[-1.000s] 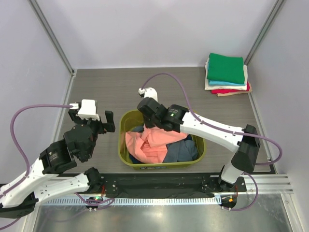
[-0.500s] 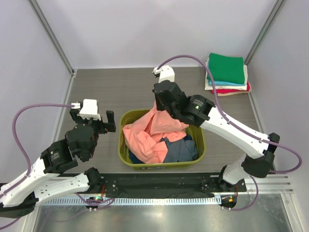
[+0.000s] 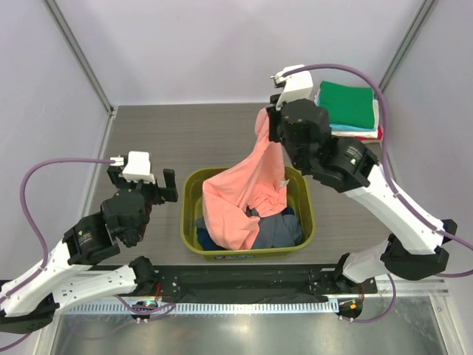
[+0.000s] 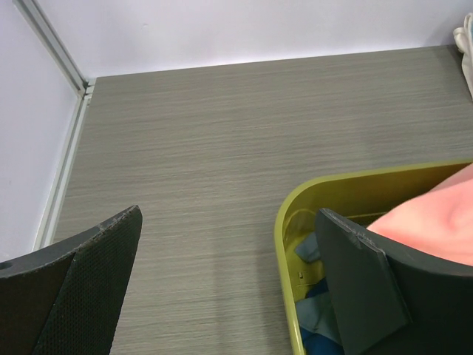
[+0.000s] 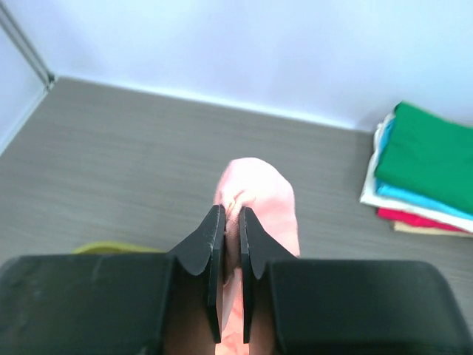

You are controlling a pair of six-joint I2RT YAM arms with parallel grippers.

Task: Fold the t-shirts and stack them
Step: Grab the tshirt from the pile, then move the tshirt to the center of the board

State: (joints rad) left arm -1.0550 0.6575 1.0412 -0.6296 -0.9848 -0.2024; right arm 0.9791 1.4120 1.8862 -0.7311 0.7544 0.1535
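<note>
At lower left of the top view, holds the left gripper (image 3: 142, 191) spread fully wide with nothing in it, just beside the olive-green tub (image 3: 304, 222), probably ready to take a free edge of cloth. At lower centre, inside the tub, leaves a slate-blue t-shirt (image 3: 279, 228) bunched under the trailing end of the salmon-pink t-shirt (image 3: 235, 200). Further up, right of centre, pinches the top of that pink shirt in the right gripper (image 5: 230, 216), jaws almost closed on a thin fold, and lifts so that its own weight draws the cloth out long. At upper right, leaves untouched the folded stack (image 3: 346, 103), green on top, seemingly the pile to add to. Compared with a second ago: grips higher and further toward the upper right, with much more pink cloth drawn clear of the tub; shows no change at lower left.
</note>
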